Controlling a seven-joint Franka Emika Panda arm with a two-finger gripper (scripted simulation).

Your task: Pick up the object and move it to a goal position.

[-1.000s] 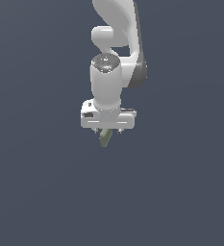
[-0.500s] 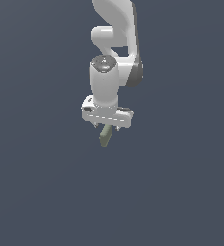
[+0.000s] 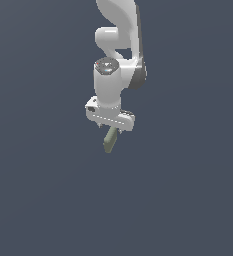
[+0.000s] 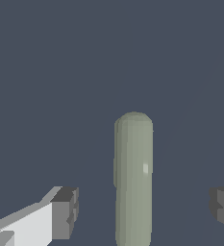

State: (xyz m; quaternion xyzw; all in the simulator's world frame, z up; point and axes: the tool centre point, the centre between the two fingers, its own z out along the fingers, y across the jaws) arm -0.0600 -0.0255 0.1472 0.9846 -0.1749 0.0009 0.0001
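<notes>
Between the spread pads (image 4: 65, 211), the rod (image 4: 133, 178) is sitting ungripped, apparently lying below the gripper (image 3: 109, 129) outside. Gripper is standing wide open; closing squarely on the rod's middle is advisable before moving.

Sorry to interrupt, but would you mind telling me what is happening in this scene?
A single white robot arm in a simulation is working with a small olive-green rod. In the exterior view the rod lies tilted just below the end effector. In the wrist view the rod sits between the two dark fingertip pads, with a visible gap on each side, so whether it is firmly gripped cannot be told. Nothing else shows against the plain dark background, and no goal marker is visible.
</notes>
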